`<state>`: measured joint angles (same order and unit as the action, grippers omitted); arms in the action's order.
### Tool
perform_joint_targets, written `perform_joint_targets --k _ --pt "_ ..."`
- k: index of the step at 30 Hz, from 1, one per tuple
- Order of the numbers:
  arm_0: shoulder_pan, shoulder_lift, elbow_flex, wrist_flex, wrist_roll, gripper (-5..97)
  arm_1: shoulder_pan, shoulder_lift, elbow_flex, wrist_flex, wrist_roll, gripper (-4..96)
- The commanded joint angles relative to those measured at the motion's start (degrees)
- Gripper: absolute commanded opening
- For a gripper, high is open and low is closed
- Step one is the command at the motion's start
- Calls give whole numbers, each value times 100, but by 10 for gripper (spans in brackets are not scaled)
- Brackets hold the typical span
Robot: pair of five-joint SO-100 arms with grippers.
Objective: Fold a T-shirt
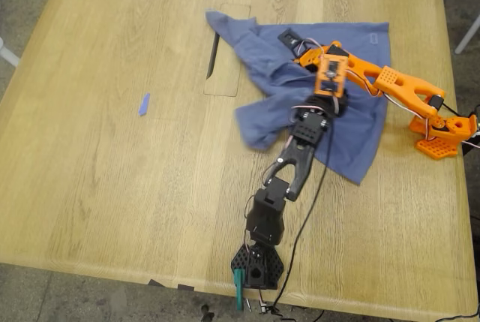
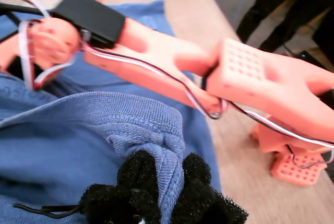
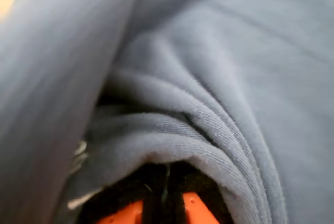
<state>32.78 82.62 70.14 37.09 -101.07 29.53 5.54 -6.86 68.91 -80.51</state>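
No writing or label can be read anywhere. A blue-purple T-shirt (image 1: 315, 104), crumpled and partly bunched, is spread on the wooden counter (image 1: 112, 149). A ribbed hem fold is pinched between the black padded fingers (image 2: 138, 179) of my first gripper (image 2: 164, 192), which are closed on it. Folds of cloth are pressed against my second gripper (image 3: 164, 203), whose orange fingers (image 3: 195, 208) are nearly together; whether cloth is held cannot be told.

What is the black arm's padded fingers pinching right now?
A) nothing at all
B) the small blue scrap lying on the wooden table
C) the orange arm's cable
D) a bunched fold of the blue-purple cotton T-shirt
D: in the first wrist view, a ribbed hem of the blue-purple cotton T-shirt is squeezed between my first gripper's black fuzzy fingers.
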Motion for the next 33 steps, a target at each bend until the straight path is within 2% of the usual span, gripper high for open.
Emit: perform_joint_targets --k 1,5,11,15,21,25,30,33 --pt "791 -185 -984 53 -105 0 668 97 26 -18 44 0" --pt "1187 -1266 -1696 105 -176 0 721 123 26 -53 62 0" --pt "1573 -2769 -3059 949 -193 0 686 167 26 -53 88 0" --pt "1854 -3841 -4693 2241 -229 0 694 202 26 18 88 0" --pt "1942 -6021 -8306 4667 -255 1 738 220 26 88 88 0" --pt "1828 -6434 -8903 5159 -229 8 729 229 26 105 88 0" --pt "1767 -6478 -8895 5133 -149 163 694 237 18 114 97 0" --pt "1775 -6460 -8895 5133 -176 346 686 255 18 141 97 0"
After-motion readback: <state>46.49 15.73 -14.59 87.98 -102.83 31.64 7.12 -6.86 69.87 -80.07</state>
